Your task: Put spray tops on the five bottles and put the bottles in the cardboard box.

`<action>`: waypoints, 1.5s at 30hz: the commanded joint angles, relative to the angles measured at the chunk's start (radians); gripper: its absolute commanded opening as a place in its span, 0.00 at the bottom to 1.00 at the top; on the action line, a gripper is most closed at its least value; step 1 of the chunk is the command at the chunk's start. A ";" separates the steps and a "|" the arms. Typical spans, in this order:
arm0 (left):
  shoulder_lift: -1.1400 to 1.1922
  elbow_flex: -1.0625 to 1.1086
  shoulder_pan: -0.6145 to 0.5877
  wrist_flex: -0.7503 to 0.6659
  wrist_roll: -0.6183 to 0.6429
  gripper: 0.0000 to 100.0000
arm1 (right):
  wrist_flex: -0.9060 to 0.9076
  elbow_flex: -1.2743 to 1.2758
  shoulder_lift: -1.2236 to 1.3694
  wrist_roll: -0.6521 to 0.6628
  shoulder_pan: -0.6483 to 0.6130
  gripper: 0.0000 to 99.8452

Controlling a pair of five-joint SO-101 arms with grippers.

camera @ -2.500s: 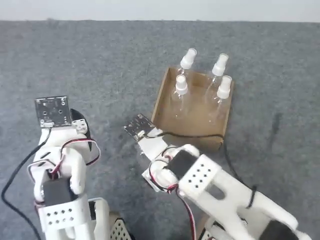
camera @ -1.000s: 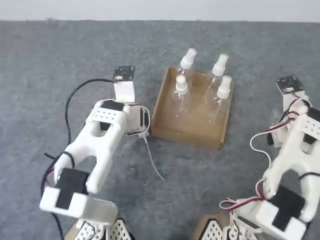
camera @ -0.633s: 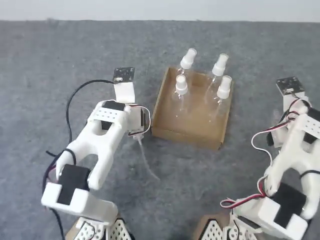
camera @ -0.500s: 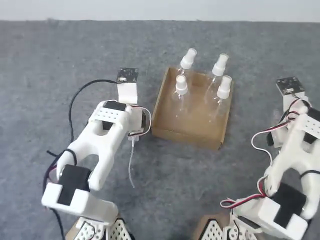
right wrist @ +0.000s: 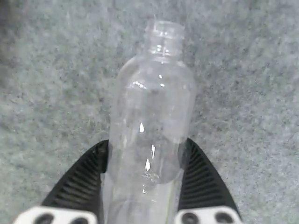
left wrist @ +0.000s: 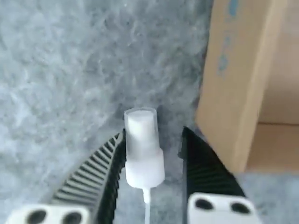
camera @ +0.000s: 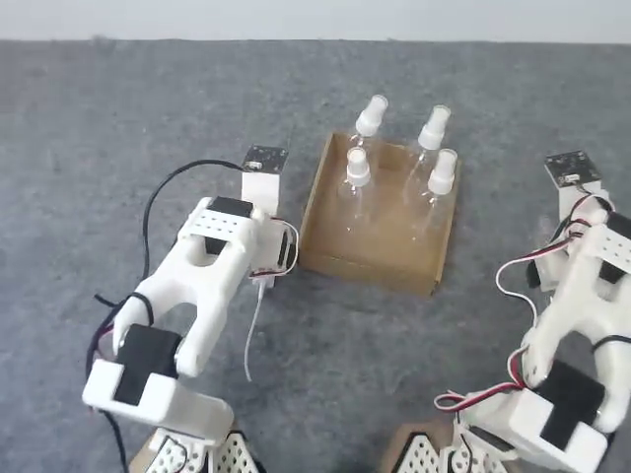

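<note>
On cardboard box, unreadable blue print

Coarse grey felt-like carpet covering spreads across the tabletop, edge to edge; a plain pale wall strip borders its far side. Light is soft & even, w/ faint shadows; fibrous nap shows close-up in both wrist views.

Your table is covered in grey, carpet-like fabric. Directly on it you have the open cardboard box, sitting flat near the middle.
</note>
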 commanded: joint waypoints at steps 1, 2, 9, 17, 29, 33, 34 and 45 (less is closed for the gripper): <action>-0.008 -0.028 0.009 -0.006 -0.008 0.14 | -0.018 -0.008 -0.008 0.005 0.007 0.01; -0.008 -0.028 0.009 -0.006 -0.008 0.11 | -0.018 -0.008 -0.008 0.006 0.007 0.01; -0.028 -0.033 0.003 -0.021 -0.063 0.01 | -0.016 -0.012 -0.015 0.028 0.007 0.01; -0.315 0.012 -0.020 0.046 -0.091 0.01 | -0.073 -0.008 -0.007 0.025 0.007 0.01; -0.127 -0.010 -0.034 0.003 -0.224 0.15 | -0.074 0.018 -0.007 0.034 0.002 0.01; -0.005 -0.033 -0.034 -0.044 -0.226 0.15 | -0.077 0.041 -0.007 0.034 -0.015 0.01; 0.018 -0.038 -0.034 -0.049 -0.226 0.14 | -0.077 0.041 -0.007 0.034 -0.015 0.01; -0.043 -0.039 -0.034 -0.035 -0.216 0.01 | -0.079 0.041 -0.008 0.034 -0.015 0.01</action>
